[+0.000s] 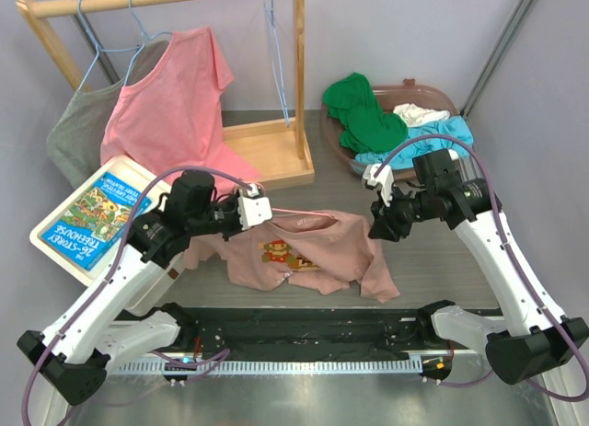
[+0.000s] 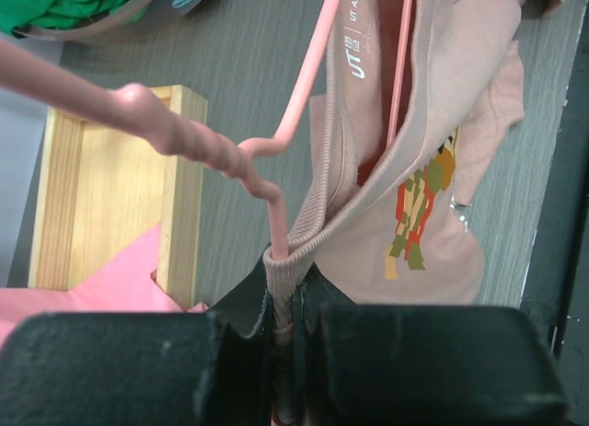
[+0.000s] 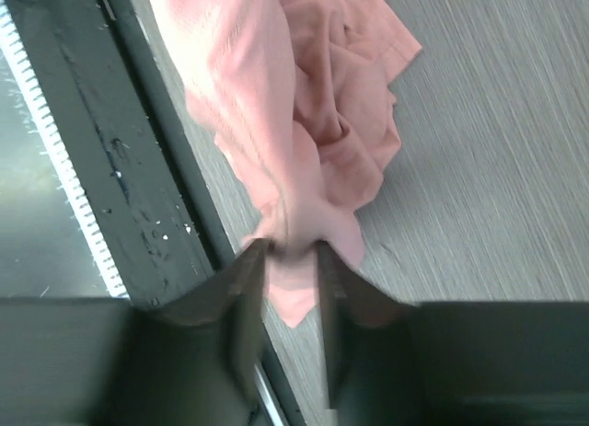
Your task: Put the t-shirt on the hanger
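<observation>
The mauve-pink t-shirt (image 1: 317,259) with its pixel figure lies crumpled at the table's middle front. The thin salmon hanger (image 1: 308,211) runs along its upper edge, and one arm of it passes inside the collar (image 2: 317,196). My left gripper (image 1: 262,208) is at the shirt's left shoulder. In the left wrist view it (image 2: 285,302) is shut on the hanger's wire (image 2: 276,219) with the ribbed collar wrapped round it. My right gripper (image 1: 379,225) is at the shirt's right side. In the right wrist view it (image 3: 293,256) is partly open over a fold of the t-shirt (image 3: 304,104), well above the table.
A wooden rack (image 1: 267,150) stands at the back left with a coral-pink shirt (image 1: 170,104), a grey shirt (image 1: 78,132) and light blue hangers (image 1: 276,40). A brown basket (image 1: 433,95) of green, white and blue clothes is at the back right. A book (image 1: 92,214) lies at the left. A black rail (image 1: 304,325) lines the near edge.
</observation>
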`<state>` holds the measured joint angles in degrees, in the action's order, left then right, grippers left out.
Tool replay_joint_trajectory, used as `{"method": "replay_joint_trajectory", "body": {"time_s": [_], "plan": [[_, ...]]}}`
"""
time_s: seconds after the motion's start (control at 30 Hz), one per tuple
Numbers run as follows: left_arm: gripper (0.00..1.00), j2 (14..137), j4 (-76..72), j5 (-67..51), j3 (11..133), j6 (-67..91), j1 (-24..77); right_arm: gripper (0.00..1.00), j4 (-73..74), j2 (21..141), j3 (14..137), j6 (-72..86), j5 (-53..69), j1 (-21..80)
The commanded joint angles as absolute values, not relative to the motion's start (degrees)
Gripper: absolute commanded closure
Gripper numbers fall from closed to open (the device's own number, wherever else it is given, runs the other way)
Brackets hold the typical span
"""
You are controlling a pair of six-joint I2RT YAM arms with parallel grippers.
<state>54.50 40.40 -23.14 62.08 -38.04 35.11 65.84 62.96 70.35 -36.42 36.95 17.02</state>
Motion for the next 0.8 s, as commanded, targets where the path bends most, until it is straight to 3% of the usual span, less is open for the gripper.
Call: {"method": "replay_joint_trajectory", "body": {"time_s": [0.0, 0.07, 0.1, 0.2, 0.37, 0.5, 0.6, 0.67, 0.77], "plan": [[1.00, 56.2, 39.3, -26.5, 64.7, -37.3, 35.3, 0.56, 65.7, 63.8, 75.5, -39.0, 43.0, 16.7], [1.00, 57.3, 39.6, -26.7, 65.7, -37.1, 35.8, 0.35, 66.1, 64.5, 76.3, -40.1, 43.1, 16.8], [1.00, 57.5, 39.5, -26.8, 66.1, -37.3, 35.9, 0.30, 66.2, 64.7, 77.0, -41.1, 43.1, 16.8], [1.00, 58.6, 39.4, -27.1, 66.8, -37.9, 36.2, 0.28, 65.2, 64.7, 77.5, -42.5, 44.1, 17.0], [1.00, 60.2, 38.8, -27.3, 68.3, -37.4, 37.0, 0.45, 64.5, 66.7, 78.1, -42.9, 44.0, 20.7], [1.00, 60.7, 38.3, -28.0, 68.7, -37.2, 37.4, 0.49, 62.9, 66.7, 76.4, -44.1, 41.1, 24.6], [1.00, 61.1, 38.1, -28.7, 69.3, -36.7, 38.1, 0.63, 59.3, 67.3, 75.9, -43.5, 38.9, 28.0], [1.00, 61.7, 38.2, -29.1, 69.5, -36.3, 38.5, 0.78, 57.5, 68.1, 76.5, -42.2, 38.9, 30.3], [1.00, 62.6, 38.2, -28.9, 69.9, -36.2, 40.0, 0.85, 56.0, 70.1, 78.7, -40.4, 39.1, 32.5]]}}
